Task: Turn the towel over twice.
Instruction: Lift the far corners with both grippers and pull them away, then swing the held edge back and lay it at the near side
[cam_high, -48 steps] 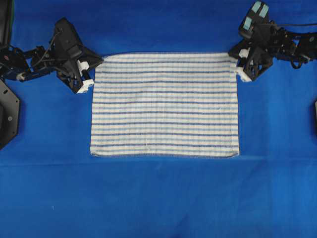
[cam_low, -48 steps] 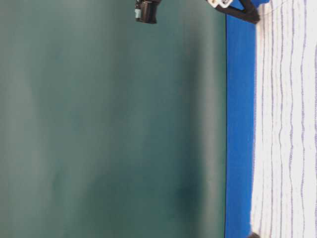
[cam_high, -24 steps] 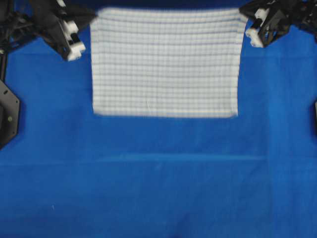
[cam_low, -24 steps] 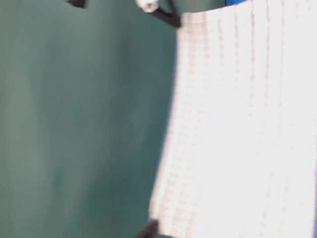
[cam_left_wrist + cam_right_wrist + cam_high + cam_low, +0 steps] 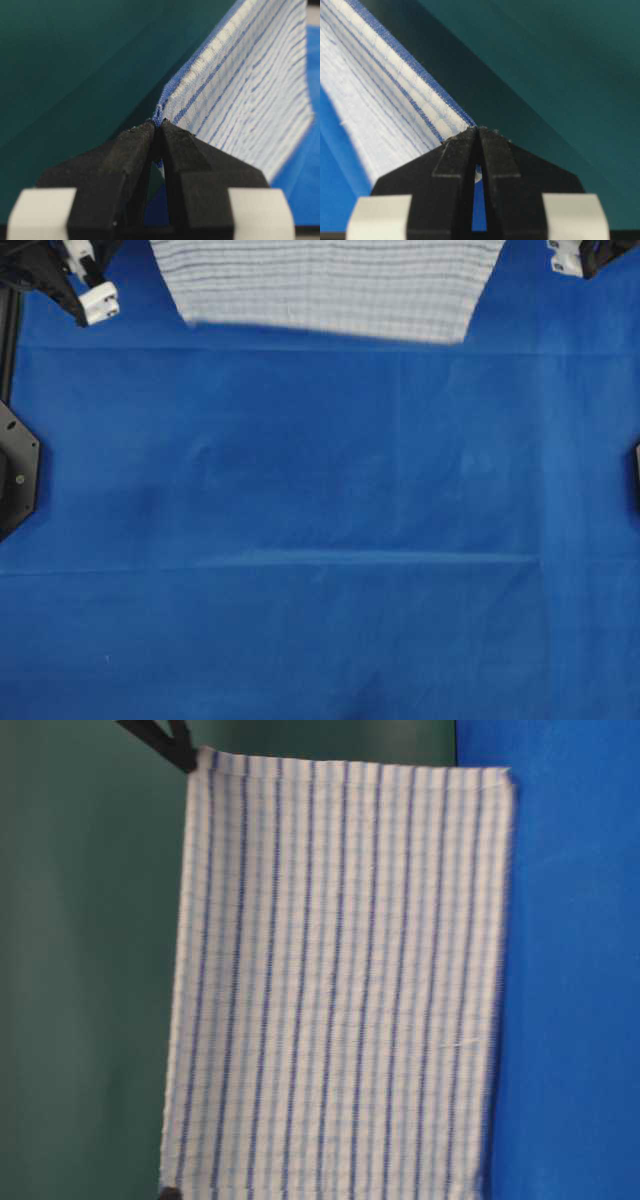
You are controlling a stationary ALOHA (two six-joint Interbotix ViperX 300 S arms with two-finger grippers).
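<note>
The towel [image 5: 330,285] is off the blue table covering [image 5: 320,540] and hangs spread out between the two grippers, held by its two upper corners. In the overhead view it appears at the far edge of the covering, its free lower hem just above the cloth and slightly wavy. In the table-level view the towel [image 5: 340,980] hangs flat and taut in front of the green backdrop [image 5: 80,970], stripes running level across its width, lower hem close to the covering. The left gripper [image 5: 159,129] has its jaws pressed together on one upper corner of the towel [image 5: 245,75], with the hem bunched at the tips. The right gripper [image 5: 477,131] is likewise clamped tight on the other upper corner, and the towel [image 5: 385,100] stretches away from it along its blue hemmed edge. In the overhead view the left gripper [image 5: 88,290] sits just beside the towel's left edge, the right gripper [image 5: 572,254] beside its right edge
</note>
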